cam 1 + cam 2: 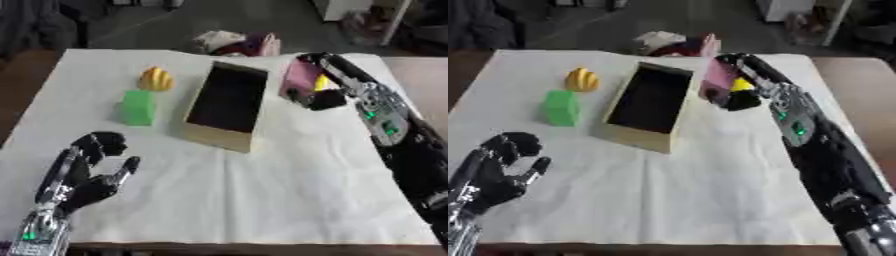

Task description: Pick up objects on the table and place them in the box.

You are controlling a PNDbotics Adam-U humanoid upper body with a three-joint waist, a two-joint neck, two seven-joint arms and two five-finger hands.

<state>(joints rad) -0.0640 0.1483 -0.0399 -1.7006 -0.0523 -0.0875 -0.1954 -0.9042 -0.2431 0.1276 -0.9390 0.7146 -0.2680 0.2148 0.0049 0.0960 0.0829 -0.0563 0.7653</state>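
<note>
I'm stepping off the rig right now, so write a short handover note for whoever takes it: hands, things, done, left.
Right hand: at the right of the box, fingers curled round a pink object, with something yellow showing against it.
Left hand: idle near the lower left corner, fingers curled, holding nothing.
On the table, left of the box: a green block and a yellow object just behind it.
Done: nothing visible in the box; its inside looks dark.
Left: get the pink object into the box, then the green block and yellow object.
</note>
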